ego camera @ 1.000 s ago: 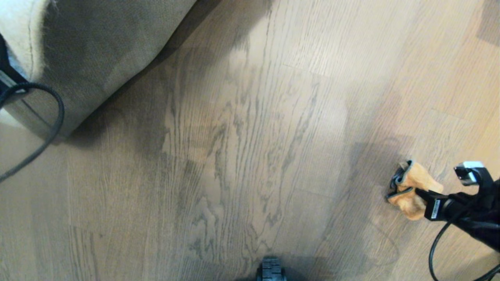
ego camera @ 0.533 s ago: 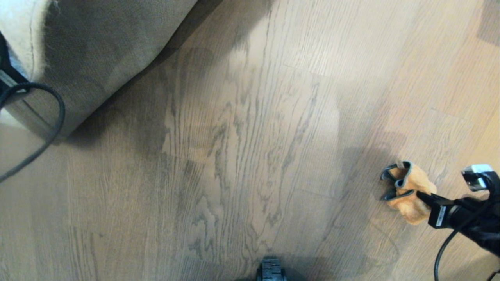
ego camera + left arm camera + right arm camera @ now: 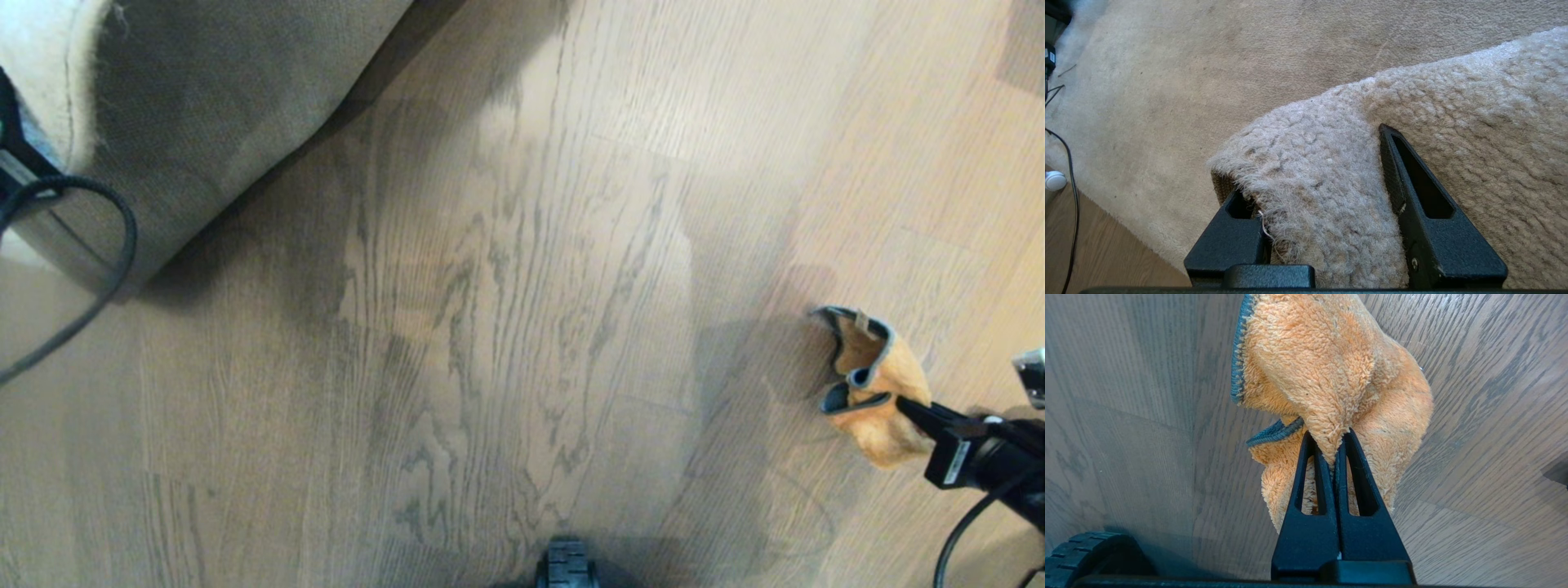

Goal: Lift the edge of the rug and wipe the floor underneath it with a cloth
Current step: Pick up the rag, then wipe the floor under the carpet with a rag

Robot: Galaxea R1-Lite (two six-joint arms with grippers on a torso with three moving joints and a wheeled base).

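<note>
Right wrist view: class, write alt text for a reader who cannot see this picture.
The right end effector is shut on a fold of the orange cloth, which bunches ahead of it over the grey-brown plank floor. A dark ridged wheel shows in one corner.

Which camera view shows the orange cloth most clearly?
The right wrist view: the cloth is large in it, pinched between the right gripper's jaws above the floor. The head view shows it small, at the right. The left wrist view shows none.
</note>
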